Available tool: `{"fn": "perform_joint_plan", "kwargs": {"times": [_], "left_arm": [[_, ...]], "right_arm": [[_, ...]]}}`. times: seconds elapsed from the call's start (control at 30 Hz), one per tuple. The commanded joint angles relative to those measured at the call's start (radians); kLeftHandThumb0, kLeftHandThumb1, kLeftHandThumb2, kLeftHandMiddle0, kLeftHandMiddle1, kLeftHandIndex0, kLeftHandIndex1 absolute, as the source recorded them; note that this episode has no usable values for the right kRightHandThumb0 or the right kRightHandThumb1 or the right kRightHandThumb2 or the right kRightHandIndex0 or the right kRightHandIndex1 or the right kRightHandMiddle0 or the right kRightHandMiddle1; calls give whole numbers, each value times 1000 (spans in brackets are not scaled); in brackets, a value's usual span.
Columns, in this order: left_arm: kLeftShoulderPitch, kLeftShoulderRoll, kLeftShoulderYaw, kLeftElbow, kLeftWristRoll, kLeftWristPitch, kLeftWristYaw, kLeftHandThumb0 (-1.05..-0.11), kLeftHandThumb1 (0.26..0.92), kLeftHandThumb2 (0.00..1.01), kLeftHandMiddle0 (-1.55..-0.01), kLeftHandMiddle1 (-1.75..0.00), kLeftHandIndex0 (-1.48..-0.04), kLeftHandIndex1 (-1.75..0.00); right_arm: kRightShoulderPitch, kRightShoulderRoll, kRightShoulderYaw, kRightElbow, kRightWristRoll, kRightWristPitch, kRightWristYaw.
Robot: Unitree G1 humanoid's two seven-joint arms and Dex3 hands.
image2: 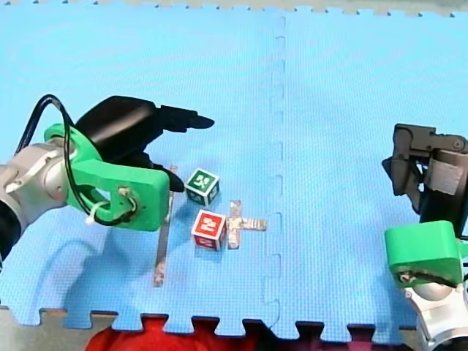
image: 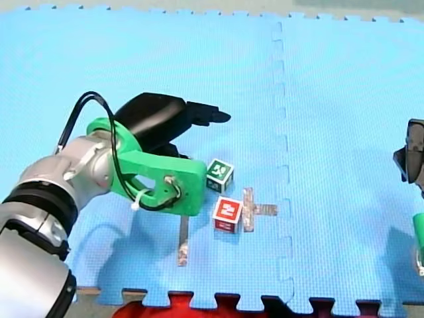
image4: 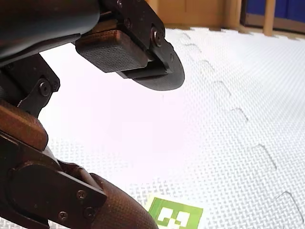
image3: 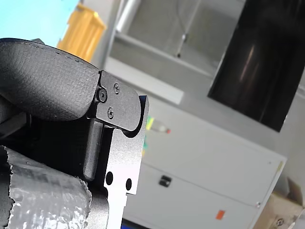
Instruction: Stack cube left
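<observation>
The green cube [image: 220, 175] sits on the blue foam mat [image: 331, 99], just beside the red cube [image: 226, 214]. The empty left robot hand [image: 165, 119] hovers beside it, and the right robot hand [image2: 420, 164], also empty, its grip otherwise unclear, is at the mat's right edge. With the cubes this close, a closing finger could nudge the red cube askew.

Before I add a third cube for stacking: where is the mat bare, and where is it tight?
Bare: the far mat beyond the left hand, and the wide stretch from the seam to the right hand. Crowded: the near middle, where the green cube, red cube and tape cross sit close, the left hand just beside the green cube.
</observation>
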Motion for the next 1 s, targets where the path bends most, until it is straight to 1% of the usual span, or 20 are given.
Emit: {"fn": "perform_joint_plan", "kwargs": {"times": [0.0, 0.1, 0.17, 0.37, 0.53, 0.6, 0.7, 0.87, 0.97], "left_arm": [[-2, -8, -15, 8, 13, 31, -5, -917, 717, 6, -876, -1746, -486, 0], [6, -22, -22, 14, 18, 58, 1, -910, 711, 2, -875, -1746, -482, 0], [14, -27, -22, 14, 15, 56, 12, -860, 691, 4, -873, -1746, -482, 0], [22, -33, -16, 16, 4, 48, 8, -822, 677, 0, -843, -1746, -481, 0], [21, -45, -13, 21, -3, 67, -20, -776, 673, 2, -841, -1746, -484, -2], [22, -49, -13, 21, -5, 74, -31, -651, 680, 4, -841, -1746, -525, -17], [28, -53, -18, 23, -2, 84, -35, -587, 682, 3, -844, -1746, -603, -41], [41, -64, -18, 28, -5, 102, -40, -570, 682, 2, -861, -1746, -667, -51], [51, -69, -15, 31, -7, 108, -26, -581, 683, 1, -885, -1746, -783, -72]], "right_arm": [[6, -5, -4, -4, 1, 1, -1], [6, -6, -4, -5, -1, 2, -3], [6, -6, -4, -4, -3, 3, -6], [6, -8, -5, 0, -7, 0, -12], [5, -10, -5, 1, -9, -2, -15], [4, -13, -5, 2, -10, -6, -14], [2, -19, -4, 6, -9, -23, -8], [3, -22, -5, 4, -11, -31, -6], [6, -23, -5, 1, -11, -32, -6]]}}
